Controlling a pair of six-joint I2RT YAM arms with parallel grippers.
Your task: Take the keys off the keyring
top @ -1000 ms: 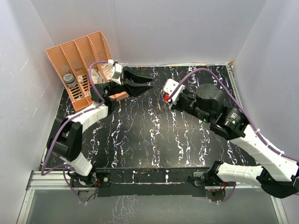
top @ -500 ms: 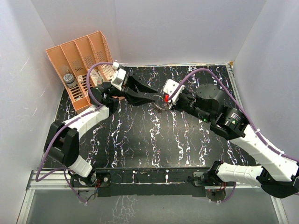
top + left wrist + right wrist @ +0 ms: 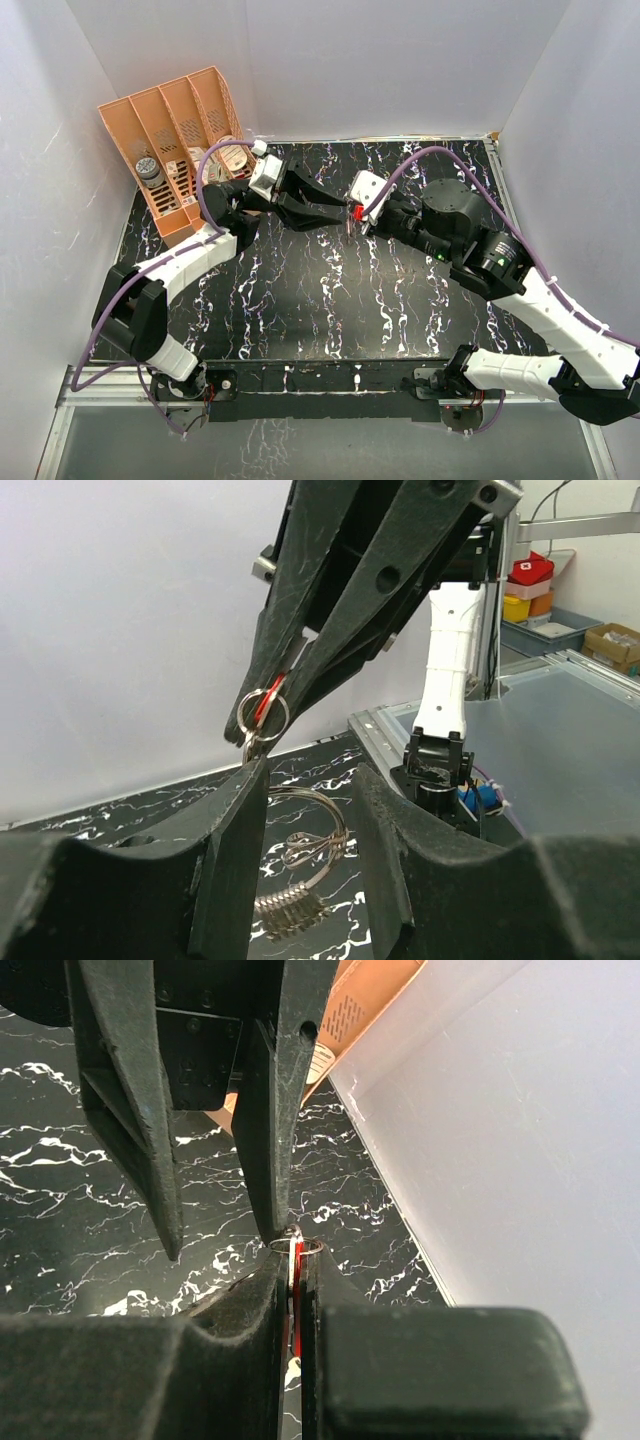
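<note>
Currently, no key appears removed. The right gripper (image 3: 354, 213) is clamped on the red key (image 3: 296, 1265), holding the keyring (image 3: 312, 1247) above the table. The left gripper (image 3: 310, 775), jaws apart, sits just beside the keyring.

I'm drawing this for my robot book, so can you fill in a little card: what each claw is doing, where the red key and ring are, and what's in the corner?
right claw: shut on the red key
left claw: open, one fingertip right by the ring
ring: at the red key's head, up off the table
far left corner: orange rack with slots
</note>
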